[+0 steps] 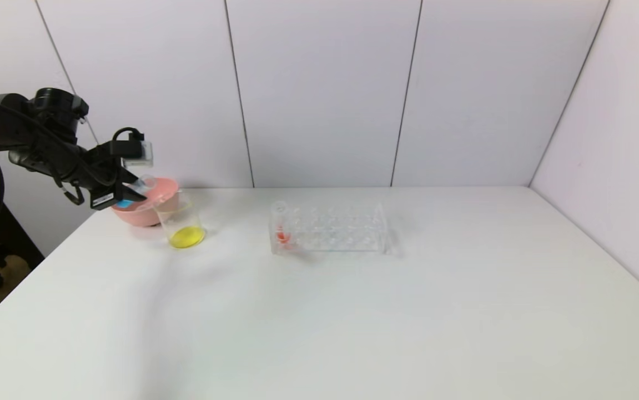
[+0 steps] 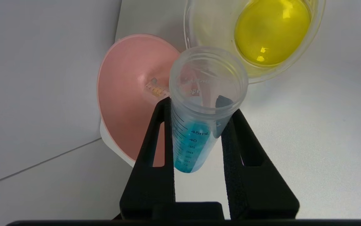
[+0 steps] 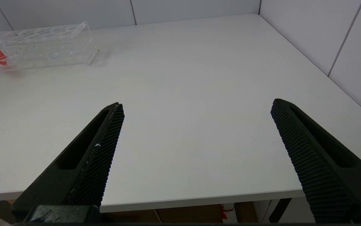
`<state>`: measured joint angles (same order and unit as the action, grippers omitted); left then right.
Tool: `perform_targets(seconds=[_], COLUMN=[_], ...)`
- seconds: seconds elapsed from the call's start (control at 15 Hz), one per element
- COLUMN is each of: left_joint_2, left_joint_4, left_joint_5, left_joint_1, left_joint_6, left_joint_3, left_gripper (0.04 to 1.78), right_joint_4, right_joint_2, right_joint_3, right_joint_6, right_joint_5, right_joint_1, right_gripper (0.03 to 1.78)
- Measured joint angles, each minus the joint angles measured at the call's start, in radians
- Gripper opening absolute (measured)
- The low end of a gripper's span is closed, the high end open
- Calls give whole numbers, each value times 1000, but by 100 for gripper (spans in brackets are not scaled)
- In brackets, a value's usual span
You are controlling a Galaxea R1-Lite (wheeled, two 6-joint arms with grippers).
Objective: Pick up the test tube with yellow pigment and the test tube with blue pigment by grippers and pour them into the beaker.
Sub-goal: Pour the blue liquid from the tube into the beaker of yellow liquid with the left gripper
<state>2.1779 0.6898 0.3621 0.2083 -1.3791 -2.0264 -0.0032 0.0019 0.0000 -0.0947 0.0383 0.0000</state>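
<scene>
The left gripper has its jaws clamped on the test tube with blue pigment, holding it about mid-length so the open mouth stays clear of the fingers. The tube is tipped toward the beaker, its mouth close beside the rim — a pouring posture, though the blue liquid sits low in the tube and none shows in the beaker.

The beaker stands near the counter's far left corner, just in front of the pink bowl, and already holds a yellow pool at its bottom; the yellow share seems done, and the yellow tube itself cannot be seen. A steeper tilt looks needed before the blue runs.

The right gripper hangs at the counter's near edge, jaws spread wide and empty — parked, out of the pour's way. The clear rack sits toward the far middle of the counter with a red-liquid tube at its left end.
</scene>
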Motion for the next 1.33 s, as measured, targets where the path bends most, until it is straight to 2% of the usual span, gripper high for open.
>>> perform_targets(seconds=[0.4, 0.8, 1.33], left_joint_2=[-2, 4, 3], left_joint_4=[-6, -16, -3], left_joint_5=[-46, -133, -171], left_joint_1=[-16, -37, -51], left_joint_6=[-30, -64, -69], left_joint_3=[0, 0, 0], left_gripper=[45, 45, 45], right_joint_4=[0, 0, 0], right_joint_2=[0, 0, 0], right_joint_3=[0, 0, 0], right_joint_6=[0, 0, 0], right_joint_5=[0, 0, 0], right_joint_1=[0, 0, 0], right_gripper=[171, 171, 171])
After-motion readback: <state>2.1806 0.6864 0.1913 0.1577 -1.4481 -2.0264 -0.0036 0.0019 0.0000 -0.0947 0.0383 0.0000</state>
